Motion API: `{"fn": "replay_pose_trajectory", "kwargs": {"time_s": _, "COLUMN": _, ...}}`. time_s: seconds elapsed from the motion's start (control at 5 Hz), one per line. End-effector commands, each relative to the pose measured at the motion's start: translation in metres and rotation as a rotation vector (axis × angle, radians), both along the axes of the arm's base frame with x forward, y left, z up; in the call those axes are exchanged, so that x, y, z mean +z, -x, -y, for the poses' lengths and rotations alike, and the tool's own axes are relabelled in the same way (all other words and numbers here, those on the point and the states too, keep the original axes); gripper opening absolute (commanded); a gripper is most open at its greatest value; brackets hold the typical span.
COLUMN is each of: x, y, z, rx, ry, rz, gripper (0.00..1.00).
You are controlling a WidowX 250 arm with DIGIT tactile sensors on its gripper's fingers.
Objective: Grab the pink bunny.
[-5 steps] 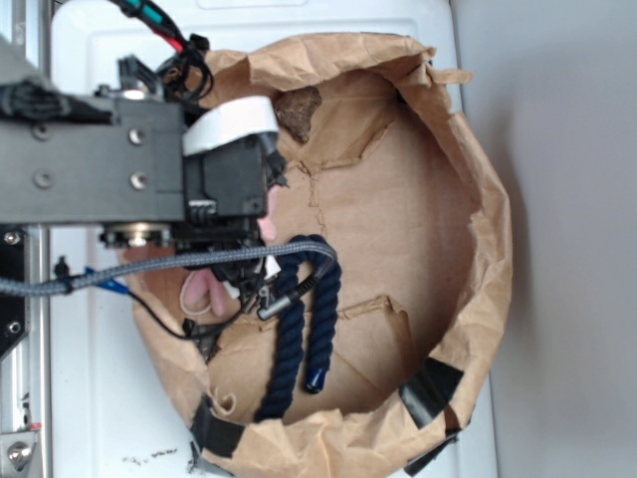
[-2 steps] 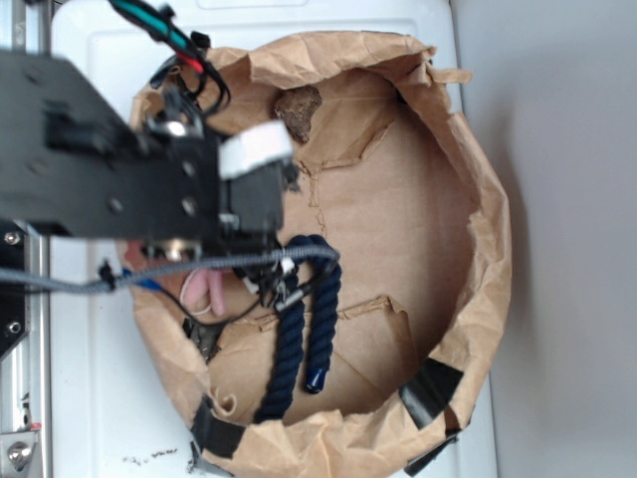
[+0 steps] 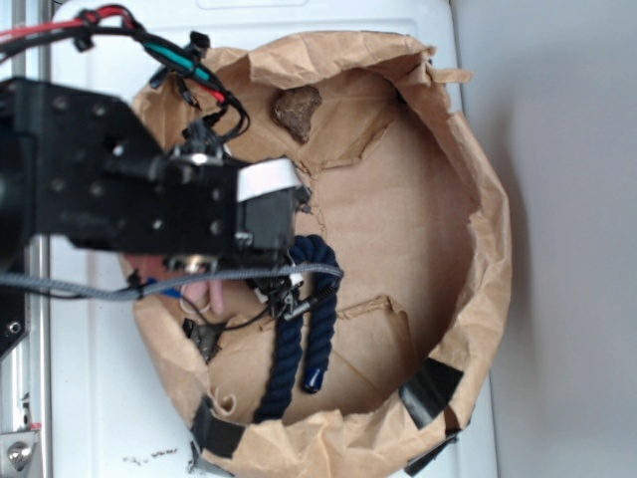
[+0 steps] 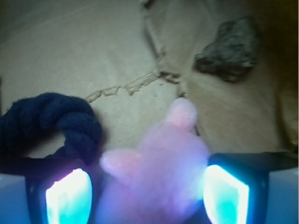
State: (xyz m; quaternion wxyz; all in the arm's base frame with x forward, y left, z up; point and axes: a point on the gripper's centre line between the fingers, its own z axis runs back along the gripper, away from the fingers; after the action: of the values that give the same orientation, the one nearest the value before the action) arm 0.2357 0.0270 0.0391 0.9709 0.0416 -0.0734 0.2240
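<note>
Black robot gripper (image 4: 140,196) astride the small pale-pink plush bunny (image 4: 156,170).

The jaws stand apart with the bunny between the glowing pads (image 4: 67,196), the right pad seemingly touching it (the left contact is unclear). It lies on the brown paper bag's floor (image 3: 398,239), just beside the thick navy-blue rope (image 4: 44,123); the brown rock-like lump (image 4: 229,49) sits apart.

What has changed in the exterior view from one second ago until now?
The arm moved: its dark body now covers more of the picture's left side and the gripper sits a little lower, over the pink bunny. In the wrist view the bunny lies between open fingers. The navy rope and brown lump stayed put.
</note>
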Motion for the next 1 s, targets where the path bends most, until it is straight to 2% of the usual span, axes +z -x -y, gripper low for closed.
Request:
{"fn": "replay_pose_trajectory", "kwargs": {"time_s": 0.0, "x": -0.02, "y": -0.021, "z": -0.012, "rx": -0.001, "ry": -0.013, "rz": -0.027, "gripper": 0.0}}
{"fn": "replay_pose_trajectory", "kwargs": {"time_s": 0.2, "x": -0.021, "y": -0.021, "z": -0.013, "rx": 0.015, "ry": -0.019, "rz": -0.018, "gripper": 0.0}}
{"fn": "replay_pose_trajectory", "kwargs": {"time_s": 0.6, "x": 0.013, "y": -0.027, "z": -0.008, "rx": 0.021, "ry": 0.055, "rz": -0.006, "gripper": 0.0}}
{"fn": "replay_pose_trajectory", "kwargs": {"time_s": 0.8, "x": 0.038, "y": -0.032, "z": -0.008, "rx": 0.041, "ry": 0.097, "rz": 0.029, "gripper": 0.0}}
